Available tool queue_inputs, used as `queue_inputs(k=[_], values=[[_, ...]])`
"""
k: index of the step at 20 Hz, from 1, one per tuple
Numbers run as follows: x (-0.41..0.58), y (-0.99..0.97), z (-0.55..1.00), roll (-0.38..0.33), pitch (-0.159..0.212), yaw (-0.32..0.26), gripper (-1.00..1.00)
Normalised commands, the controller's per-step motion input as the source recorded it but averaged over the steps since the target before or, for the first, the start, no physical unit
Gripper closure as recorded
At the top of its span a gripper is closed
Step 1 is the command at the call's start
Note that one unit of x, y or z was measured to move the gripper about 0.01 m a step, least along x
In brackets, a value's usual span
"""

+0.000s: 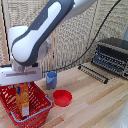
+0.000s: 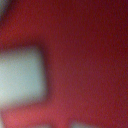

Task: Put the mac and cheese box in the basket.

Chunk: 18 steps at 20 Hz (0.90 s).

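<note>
Currently the container (image 1: pixel 36 111), a red mesh basket with a blue-grey rim, sits on the light wooden table (image 1: pixel 95 102) at the exterior view's lower left. Inside it stands the mac and cheese carton (image 1: pixel 22 102), upright, its lower part in view before the basket's inner wall. Carton: orange-yellow, flat and tall, with red and white print too small to read; its top edge rises slightly above the basket rim.

Gripping tool (image 1: pixel 20 84) is directly above the basket, with the white boxy end of the arm (image 1: pixel 37 35) over the carton. Finger tips sit at or just over the carton's top. Whether they are apart or clamped on the carton cannot be told; that area is too small and blurred.

Beside the basket, toward the exterior view's right: blue cup (image 1: pixel 51 79), upright, contents not visible. Nearer the camera than the cup, just off the basket's corner: small red bowl (image 1: pixel 62 97), nothing visible inside. Well away from the basket, at the far right: dark toaster oven (image 1: pixel 112 56) with a wire rack (image 1: pixel 93 73) lying before it.

Wrist view: heavily blurred, mostly red, with one pale blurred block (image 2: pixel 20 77) I cannot identify.
</note>
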Motion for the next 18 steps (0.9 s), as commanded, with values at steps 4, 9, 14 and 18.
queue_inputs(k=[4, 9, 14, 18], values=[[0.015, 0.14, 0.03, -0.042, 0.0, 0.0, -1.0], [0.075, -0.02, 0.25, -0.011, 0.008, -0.027, -1.0], [0.089, -0.03, 0.65, 0.0, 0.024, -0.026, -1.0], [0.121, -0.01, 0.68, 0.011, 0.057, -0.012, -1.0]])
